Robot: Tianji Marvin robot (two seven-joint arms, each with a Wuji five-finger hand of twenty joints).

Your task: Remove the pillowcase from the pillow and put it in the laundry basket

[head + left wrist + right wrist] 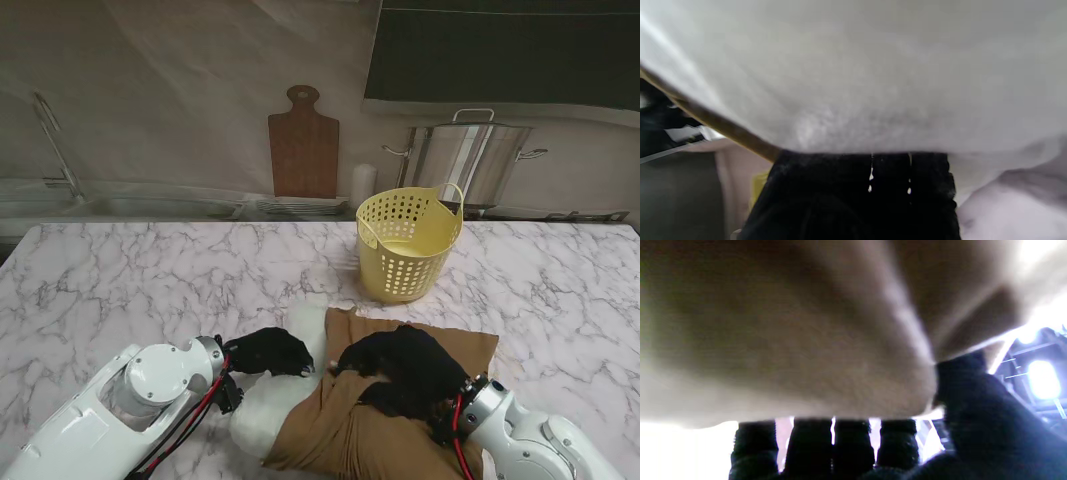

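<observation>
The right hand (pixel 405 372), nearest the camera, lay clamped on the brown pillowcase (pixel 350 420), a fold pinched between thumb and fingers (pixel 846 446). The left hand (pixel 268 352), just left of the pillowcase, pressed on the bared white pillow (pixel 265 405); whether it gripped could not be told. The pillow's long axis ran left to right in front of the laundry basket (pixel 408 245), which stood beyond the pillowcase, nearer the right hand.

A marble-patterned table (pixel 130 290) is seen bearing a yellow laundry basket (pixel 408 243) and a partly uncovered pillow (pixel 268 400).
</observation>
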